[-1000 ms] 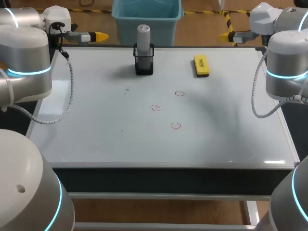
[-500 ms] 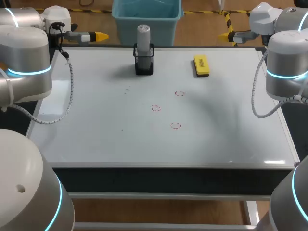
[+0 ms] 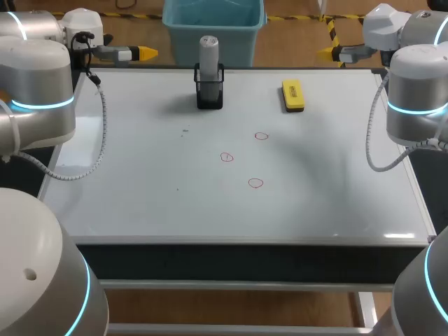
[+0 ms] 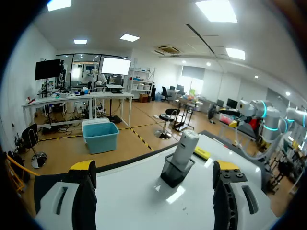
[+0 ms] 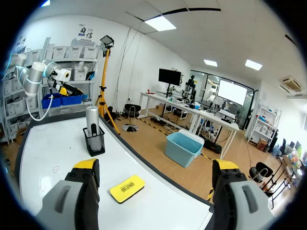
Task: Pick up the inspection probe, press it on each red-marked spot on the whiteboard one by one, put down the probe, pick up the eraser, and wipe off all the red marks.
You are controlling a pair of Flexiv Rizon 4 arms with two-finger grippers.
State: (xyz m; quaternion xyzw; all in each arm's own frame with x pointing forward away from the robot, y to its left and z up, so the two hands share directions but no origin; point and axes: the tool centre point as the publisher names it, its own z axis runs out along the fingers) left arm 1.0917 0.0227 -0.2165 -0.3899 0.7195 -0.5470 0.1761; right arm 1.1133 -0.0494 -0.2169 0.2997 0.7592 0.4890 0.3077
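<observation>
A grey cylindrical probe (image 3: pixel 208 54) stands upright in a black holder (image 3: pixel 210 92) at the back of the whiteboard (image 3: pixel 140 182). A yellow eraser (image 3: pixel 292 95) lies to its right. Three small red circles (image 3: pixel 261 136) (image 3: pixel 227 157) (image 3: pixel 255 183) mark the board's middle. My left gripper (image 3: pixel 143 52) hangs open over the back left corner, with the probe (image 4: pixel 184 147) and holder (image 4: pixel 175 171) ahead of its fingers. My right gripper (image 3: pixel 327 51) hangs open over the back right corner; the eraser (image 5: pixel 126 187) lies ahead between its fingers, the probe (image 5: pixel 92 121) beyond.
A teal bin (image 3: pixel 214 28) stands on the floor just behind the board's back edge. A grey cable (image 3: pixel 94 140) loops from my left arm over the board's left side, and another (image 3: pixel 374 150) from my right arm over its right side.
</observation>
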